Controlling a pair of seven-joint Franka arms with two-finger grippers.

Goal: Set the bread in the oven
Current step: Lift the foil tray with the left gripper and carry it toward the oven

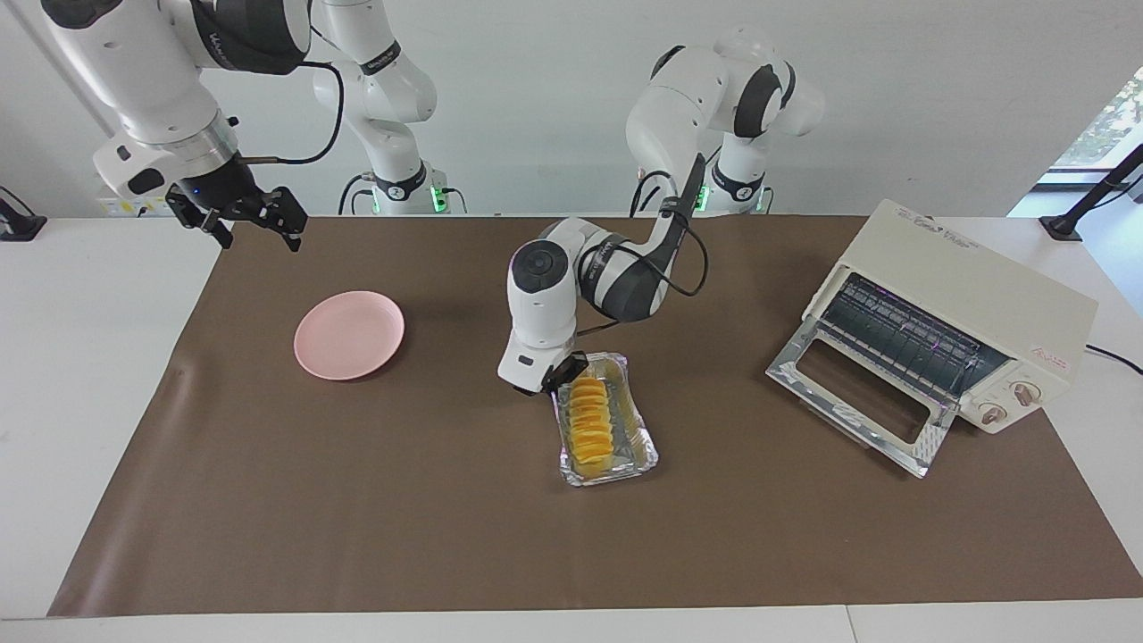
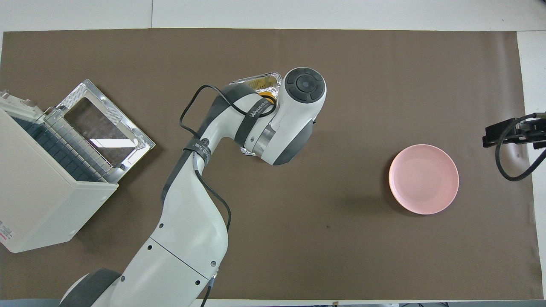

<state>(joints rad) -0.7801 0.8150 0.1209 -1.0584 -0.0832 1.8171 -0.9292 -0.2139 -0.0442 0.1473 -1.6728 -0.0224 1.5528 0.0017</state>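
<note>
The yellow-orange bread (image 1: 589,427) lies in a crinkled foil tray (image 1: 639,452) at the middle of the brown mat. My left gripper (image 1: 552,379) is down at the tray's corner nearest the robots, shut on the foil rim there. In the overhead view the left arm hides most of the tray (image 2: 256,81), and only a sliver of bread (image 2: 268,91) shows. The cream oven (image 1: 973,290) stands at the left arm's end with its glass door (image 1: 857,404) dropped open and the rack showing. My right gripper (image 1: 237,220) waits open in the air over the mat's edge at the right arm's end.
A round pink plate (image 1: 349,334) sits on the mat toward the right arm's end, also seen in the overhead view as the plate (image 2: 423,179). Bare brown mat (image 1: 357,518) stretches between the tray and the table edge farthest from the robots. The oven (image 2: 38,200) is angled toward the tray.
</note>
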